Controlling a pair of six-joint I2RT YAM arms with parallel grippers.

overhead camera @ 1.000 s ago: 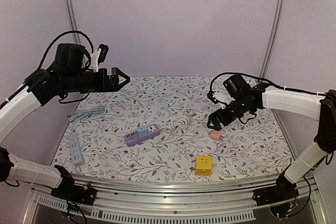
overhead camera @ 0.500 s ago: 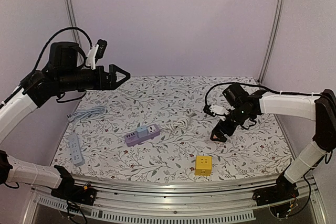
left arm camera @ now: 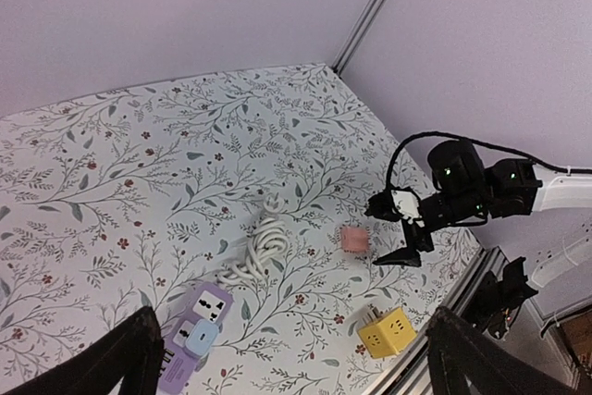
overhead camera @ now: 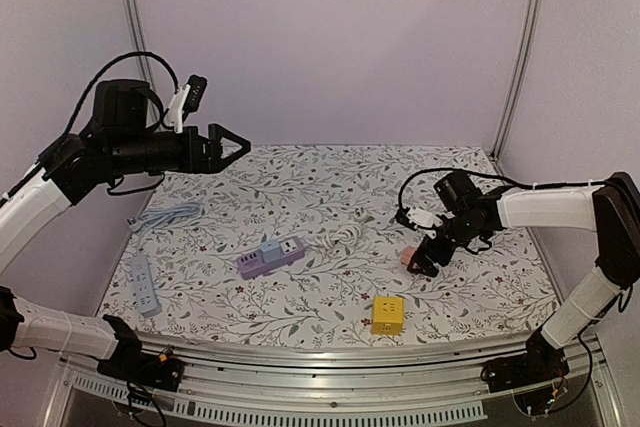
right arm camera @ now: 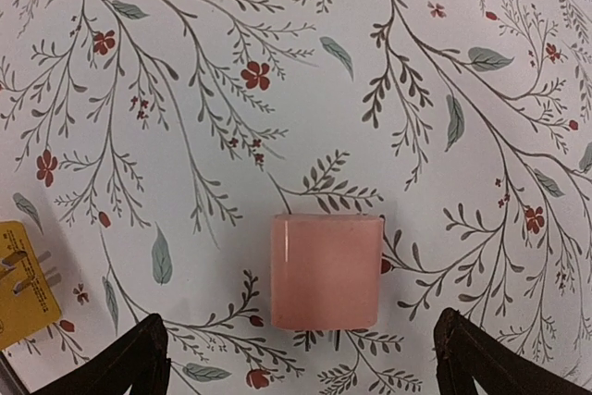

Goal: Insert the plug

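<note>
Hovering wide open above the pink plug (right arm camera: 326, 270), right hand (overhead camera: 425, 259) empty.

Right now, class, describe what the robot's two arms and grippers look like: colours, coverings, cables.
The left arm and right arm have white sleeves between black joints. A black cable loops over each wrist, beside a small white camera bracket. The left gripper and right gripper are black, with tapered, pointed fingers.

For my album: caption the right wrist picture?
Open right gripper hovers above a pink plug on the flowered tablecloth.
</note>
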